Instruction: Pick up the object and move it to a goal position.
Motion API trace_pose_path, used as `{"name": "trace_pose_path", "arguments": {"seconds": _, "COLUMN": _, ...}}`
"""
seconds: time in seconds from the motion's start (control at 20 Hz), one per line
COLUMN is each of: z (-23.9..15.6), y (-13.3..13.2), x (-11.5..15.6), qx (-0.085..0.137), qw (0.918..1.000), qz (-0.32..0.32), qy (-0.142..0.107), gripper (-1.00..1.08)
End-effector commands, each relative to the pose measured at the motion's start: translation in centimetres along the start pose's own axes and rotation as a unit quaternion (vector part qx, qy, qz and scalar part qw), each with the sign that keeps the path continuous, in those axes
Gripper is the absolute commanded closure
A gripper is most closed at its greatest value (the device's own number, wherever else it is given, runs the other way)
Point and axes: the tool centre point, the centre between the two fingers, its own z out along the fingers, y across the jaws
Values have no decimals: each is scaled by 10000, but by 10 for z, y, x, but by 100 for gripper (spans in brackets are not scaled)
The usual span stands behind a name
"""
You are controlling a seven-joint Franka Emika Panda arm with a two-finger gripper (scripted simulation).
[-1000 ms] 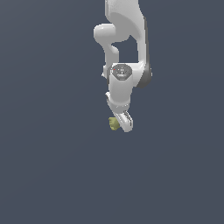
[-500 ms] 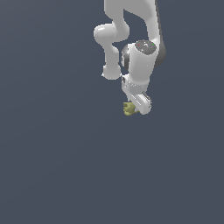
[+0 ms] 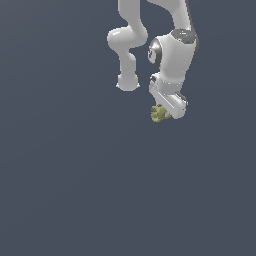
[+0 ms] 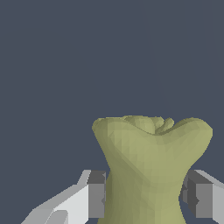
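The pincer is pinching the object at its narrow waist, held between the pads; its lumpy, tapering shape might let it slip out during transport

In the wrist view, we see the olive object and the gripper cut off by the frame edge. In the exterior view, the arm leaves the frame.
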Motion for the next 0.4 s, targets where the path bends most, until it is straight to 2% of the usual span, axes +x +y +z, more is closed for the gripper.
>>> {"name": "trace_pose_path", "arguments": {"seconds": 0.0, "z": -4, "y": 1, "x": -6, "qx": -3, "qw": 10000, "qz": 9, "qy": 3, "gripper": 108}}
{"name": "trace_pose_path", "arguments": {"seconds": 0.35, "z": -4, "y": 0, "x": -6, "qx": -3, "qw": 10000, "qz": 9, "qy": -3, "gripper": 108}}
